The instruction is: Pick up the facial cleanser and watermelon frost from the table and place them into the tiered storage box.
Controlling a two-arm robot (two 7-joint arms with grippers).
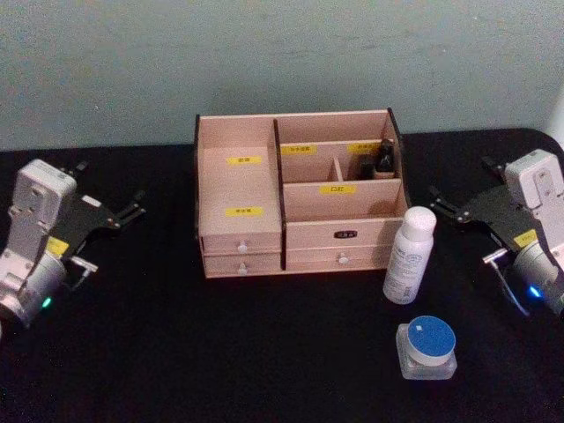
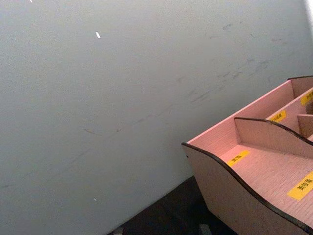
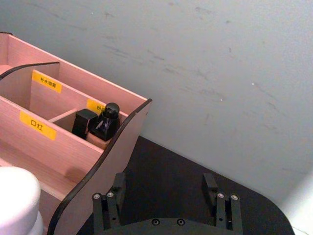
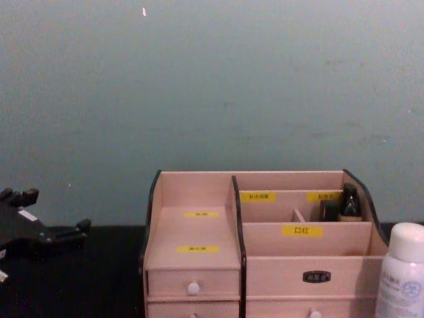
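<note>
The right gripper [image 1: 442, 204] hovers over the right of the desk [image 1: 264, 361], empty with its fingers spread, aimed in towards the tiered storage box [image 1: 242, 189]. That puts it beside both things it would have to lift. The facial cleanser [image 1: 410, 256], by my reading the tall white bottle, stands upright just off the box's near right corner; whether it touches the wood I cannot tell. The watermelon frost [image 1: 427, 346], presumably the squat clear jar with the blue lid, sits nearer than the bottle and a little apart from it. Neither has been picked up yet.

The left gripper [image 1: 132, 207] is likewise open and empty on the far left, well apart from both items, so it looks parked. Two small dark bottles [image 1: 383, 159] already fill the box's far right compartment, which leaves the other open tiers as likelier places.
</note>
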